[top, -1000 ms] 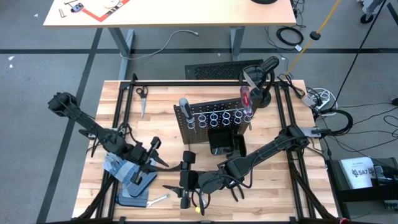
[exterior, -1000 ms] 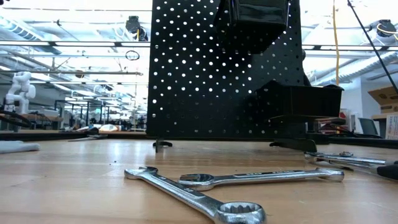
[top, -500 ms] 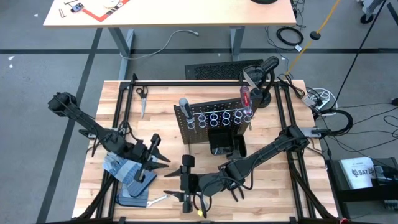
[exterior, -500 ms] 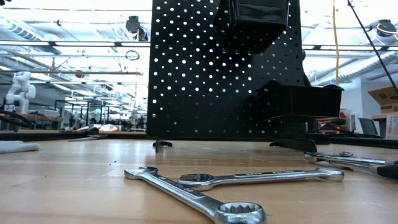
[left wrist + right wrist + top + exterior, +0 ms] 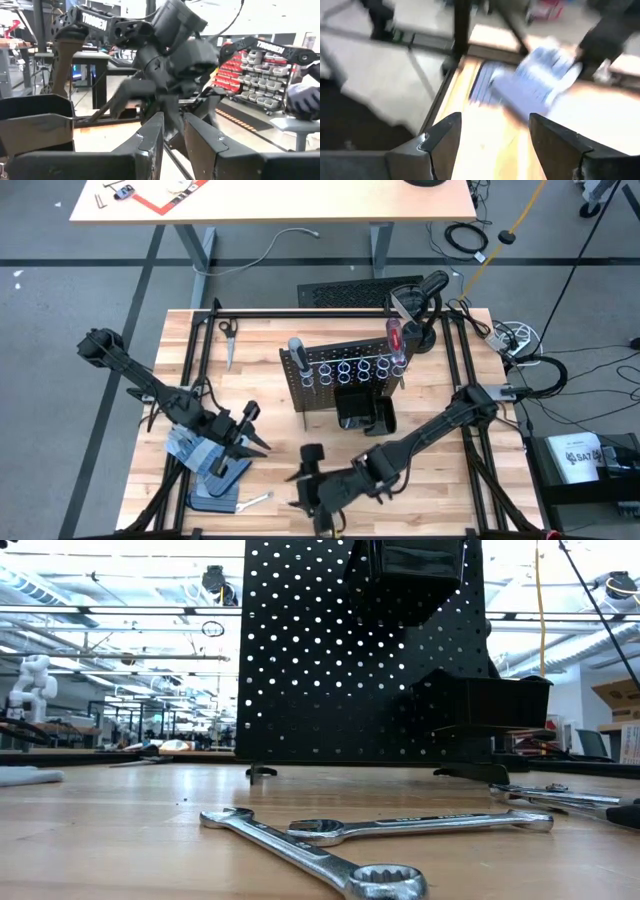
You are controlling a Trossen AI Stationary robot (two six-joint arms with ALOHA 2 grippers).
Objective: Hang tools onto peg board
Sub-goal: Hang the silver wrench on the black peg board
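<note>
Tools, hanging job, current stock:

- Wrench (image 5: 256, 501): silver, flat on the table near the front edge, just beside the corner of the ribbed mat (image 5: 214, 497). Its long axis runs slantwise, one end toward the mat and the other toward the right arm. It lies loose, with no gripper on it.
- Two wrenches (image 5: 330, 840): in the low view they lie crossed on the wood in front of the peg board (image 5: 360, 650). I cannot match them with certainty to the one seen from above.
- Red-handled screwdriver (image 5: 395, 338) and grey-handled screwdriver (image 5: 296, 348): both already stand in the ring row of the peg board, which is mid-table and well apart from the loose wrench.
- Right gripper (image 5: 306, 485): well above the table near the front edge, on the wrench's right-hand side and pointing across toward the mat and the work gloves (image 5: 540, 82). Its fingers (image 5: 442, 137) are spread wide with nothing between them. It looks slightly the nearer of the two to the wrench.
- Left gripper (image 5: 248, 442): over the gloves, on the wrench's far side. Its fingers (image 5: 152, 137) show only a narrow gap and appear to hold nothing.

Judgement: the right gripper would have to turn across the slanted shank before closing.
</note>
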